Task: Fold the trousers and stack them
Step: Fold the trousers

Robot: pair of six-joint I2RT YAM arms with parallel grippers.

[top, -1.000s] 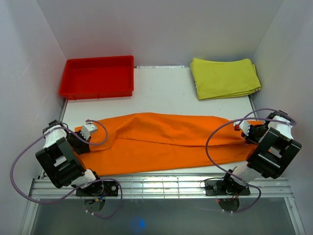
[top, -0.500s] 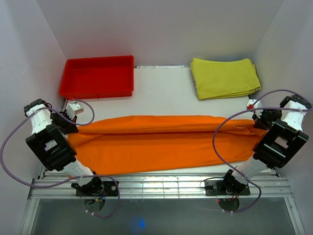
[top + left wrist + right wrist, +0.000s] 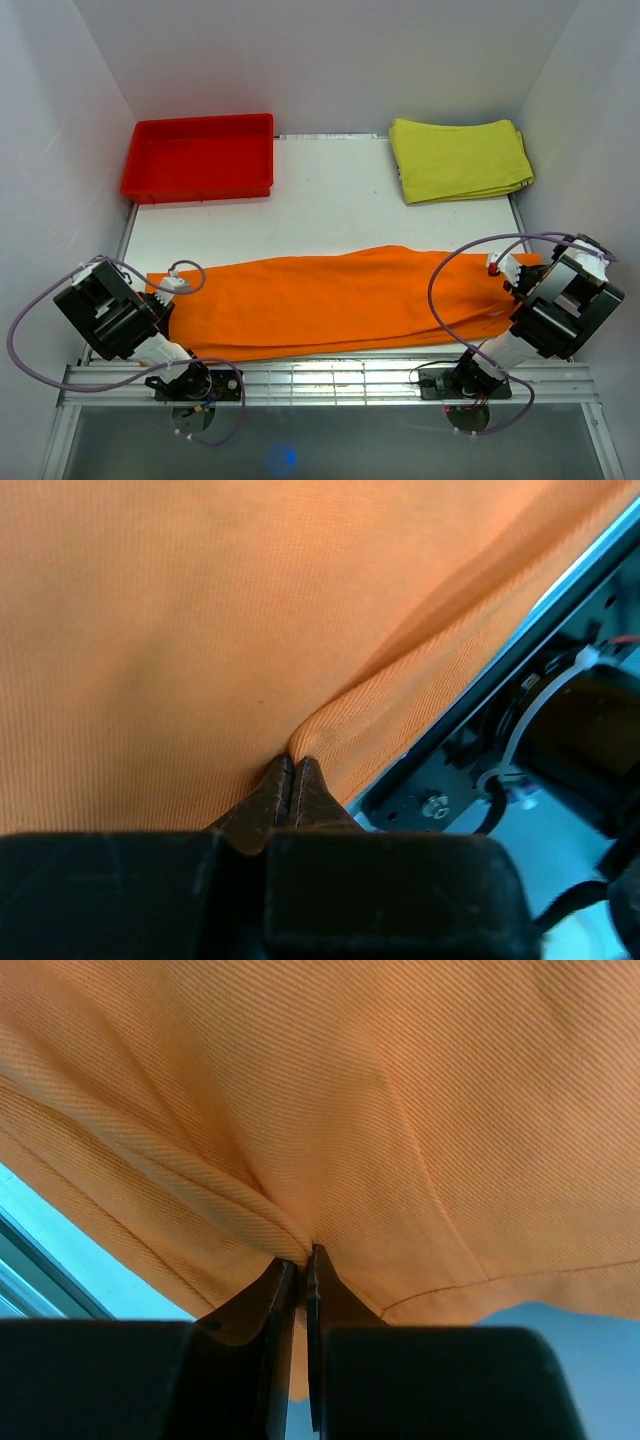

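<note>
The trousers (image 3: 330, 300) lie stretched across the near half of the table (image 3: 340, 200), from 9 to 3 o'clock. The left jaws are pressed together on a fabric fold at the 9 o'clock end. The right jaws pinch a fold at 3 o'clock.

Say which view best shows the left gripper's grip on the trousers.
Left wrist: the left gripper is shut on a fold of the trousers. Top external shows it small, jaws hidden, at their left end; right wrist misses it.

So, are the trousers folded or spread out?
Folded lengthwise, it seems: the trousers lie as one long band, no separate legs showing.
</note>
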